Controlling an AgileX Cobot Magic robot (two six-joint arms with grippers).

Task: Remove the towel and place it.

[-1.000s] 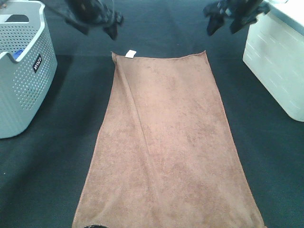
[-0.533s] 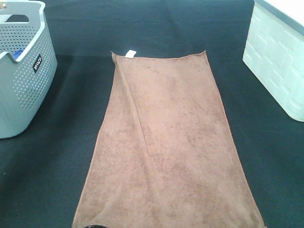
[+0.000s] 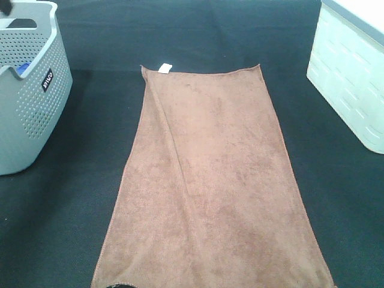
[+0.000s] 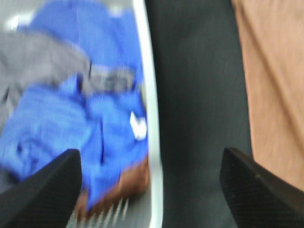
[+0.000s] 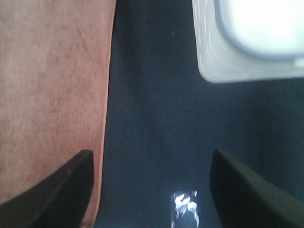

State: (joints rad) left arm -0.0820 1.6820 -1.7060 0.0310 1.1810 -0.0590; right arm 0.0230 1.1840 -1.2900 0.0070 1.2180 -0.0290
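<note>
The brown towel (image 3: 210, 180) lies spread flat in the middle of the dark table, with its small white tag (image 3: 164, 67) at the far left corner. Only the tip of my left gripper shows in the exterior high view, at the top left corner. In the left wrist view my left gripper (image 4: 149, 190) is open and empty, hovering over the basket rim (image 4: 153, 142), and the towel's edge (image 4: 275, 85) is off to one side. My right gripper (image 5: 152, 194) is also open and empty over bare dark table, between the towel's long edge (image 5: 52, 85) and the white box (image 5: 247, 42).
A grey perforated laundry basket (image 3: 33, 96) stands at the left, holding blue and grey clothes (image 4: 71, 104). A white box (image 3: 351, 78) stands at the right edge. A small shiny patch (image 5: 184, 204) lies on the dark table near my right gripper.
Both arms, seen at the far edge a second ago, have moved: the right is out of the exterior high view, and the left gripper is at the top left corner, over the basket. The towel has not moved.
</note>
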